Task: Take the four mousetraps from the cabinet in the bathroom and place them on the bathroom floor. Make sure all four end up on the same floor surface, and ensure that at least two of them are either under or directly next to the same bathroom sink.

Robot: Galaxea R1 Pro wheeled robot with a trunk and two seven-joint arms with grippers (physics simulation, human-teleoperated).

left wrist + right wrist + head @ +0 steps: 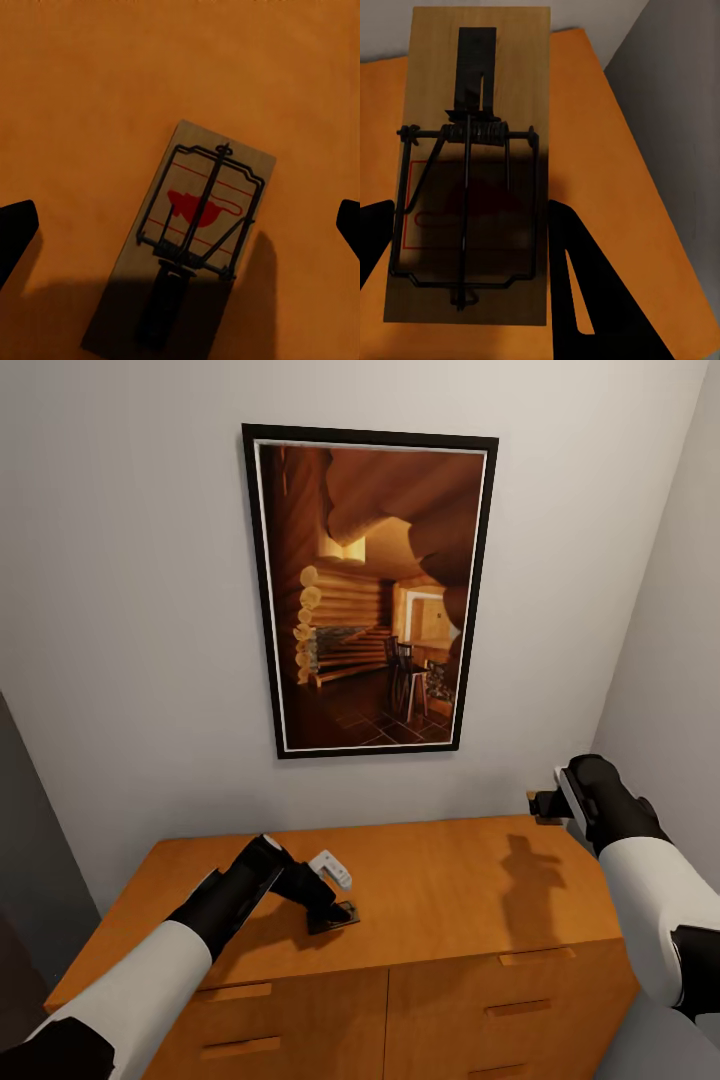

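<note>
Mousetraps are what both arms are after. One trap [180, 240] lies flat on the cabinet [440, 900] top, right under the left gripper [335, 912]. In the left wrist view its dark fingertips [15, 229] stand wide apart, one on each side of the trap and clear of it, so this pincer is released and holds nothing. The trap sits skewed between them, its long edges slanted against the line from finger to finger.

To do this pick well, I'd say the wrist should turn until the fingers face the long wooden edges, then drop straight down and close on the board, not on the wire bar or spring. The board is thin, so the tips need to reach nearly to the cabinet top.

Over at the back right corner, the right gripper [548, 805] is clenched on a second trap [469, 165], which it holds up clear of the cabinet with fingers [585, 292] at both sides of the board.
</note>
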